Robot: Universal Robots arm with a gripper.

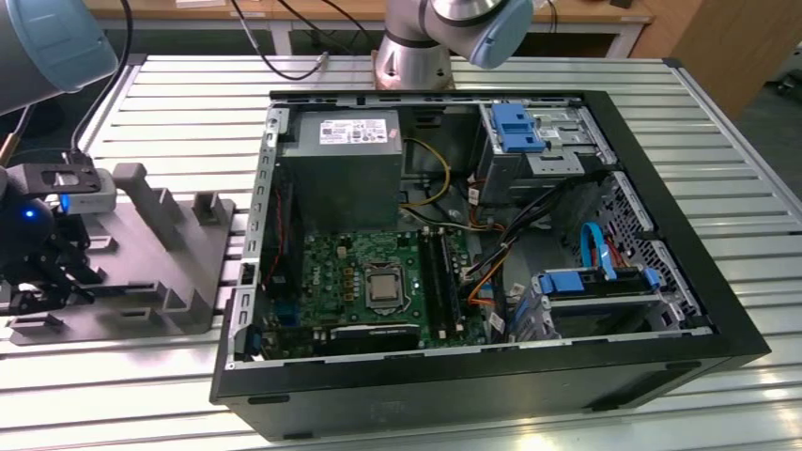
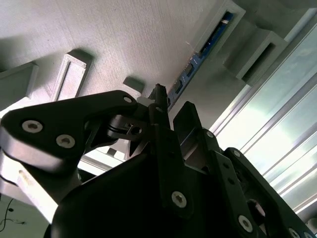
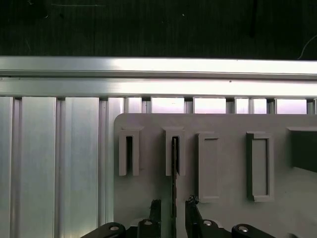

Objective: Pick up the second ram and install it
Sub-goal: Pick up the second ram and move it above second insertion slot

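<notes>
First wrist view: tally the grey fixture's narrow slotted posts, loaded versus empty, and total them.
Loaded post, holding the second ram: 1
Empty post: 1
Total: 2

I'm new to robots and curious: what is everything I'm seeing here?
table: one, silver slatted metal, under everything
computer case: one, black, open, on the table
power supply: one, grey, inside the case
motherboard: one, green, inside the case
fixture: one, grey plastic, on the exterior view's left of the case
ram: one, dark, on edge in a fixture slot
arm: one, silver and pale blue, behind the case
gripper: one, black, partly open, fingers either side of the ram
</notes>
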